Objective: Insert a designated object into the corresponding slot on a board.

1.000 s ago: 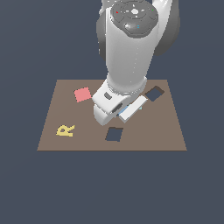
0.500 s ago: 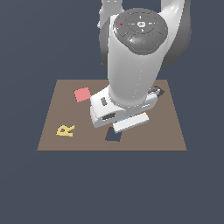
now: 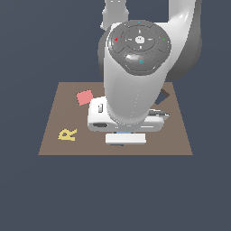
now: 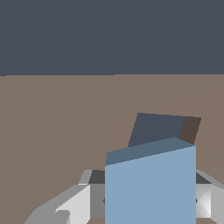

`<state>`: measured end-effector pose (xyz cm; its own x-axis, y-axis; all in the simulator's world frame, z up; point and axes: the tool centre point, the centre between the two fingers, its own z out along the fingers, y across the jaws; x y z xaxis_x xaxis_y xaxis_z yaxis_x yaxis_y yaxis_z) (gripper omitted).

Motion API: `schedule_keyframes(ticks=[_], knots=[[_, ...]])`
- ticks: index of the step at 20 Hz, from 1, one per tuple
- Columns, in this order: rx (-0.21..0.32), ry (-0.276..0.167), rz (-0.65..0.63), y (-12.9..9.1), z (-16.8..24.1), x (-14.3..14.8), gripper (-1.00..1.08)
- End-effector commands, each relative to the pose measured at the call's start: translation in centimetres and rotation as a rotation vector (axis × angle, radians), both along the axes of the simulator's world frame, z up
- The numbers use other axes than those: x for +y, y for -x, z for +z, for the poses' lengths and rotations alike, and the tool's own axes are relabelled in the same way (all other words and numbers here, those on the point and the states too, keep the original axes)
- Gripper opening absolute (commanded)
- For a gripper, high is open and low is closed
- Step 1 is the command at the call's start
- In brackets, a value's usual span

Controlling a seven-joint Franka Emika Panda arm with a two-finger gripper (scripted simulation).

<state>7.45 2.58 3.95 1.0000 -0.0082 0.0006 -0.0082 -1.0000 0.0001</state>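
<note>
**Blue block held at the slot's edge**

We saw the blue block (image 4: 151, 186) large in the wrist view, sitting between the two pale fingers (image 4: 72, 203) of the gripper (image 4: 148, 197), one finger at each side of it; the jaws were clamped on the block. Just beyond the block's upper edge lay the slot (image 4: 155, 129), a dark navy square cut-out, only slightly tilted, with a browner shaded wall along one side. The block overlapped the slot's near edge in that view; we could not tell whether it touched the board (image 4: 57, 122) or hung just above it.

In the exterior view, the arm's big white body hid most of this. The gripper (image 3: 125, 139) pointed down near the board's (image 3: 49, 140) front edge, and only a thin sliver of blue showed under it. At the far side, partly behind the arm, we made out a corner of the other dark cut-out (image 3: 163, 94). Toward the exterior view's left lay the pink square (image 3: 84, 97) and, nearer the front, the yellow letter R (image 3: 67, 134), the latter well apart from the gripper.
</note>
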Motion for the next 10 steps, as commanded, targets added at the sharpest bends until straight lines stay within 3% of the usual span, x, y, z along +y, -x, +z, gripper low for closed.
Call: schedule_keyframes(ticks=[1, 10], knots=[[0.000, 0.000, -0.074, -0.6, 0.1, -0.4, -1.00], [0.000, 0.000, -0.249, -1.8, 0.1, -1.4, -1.00]])
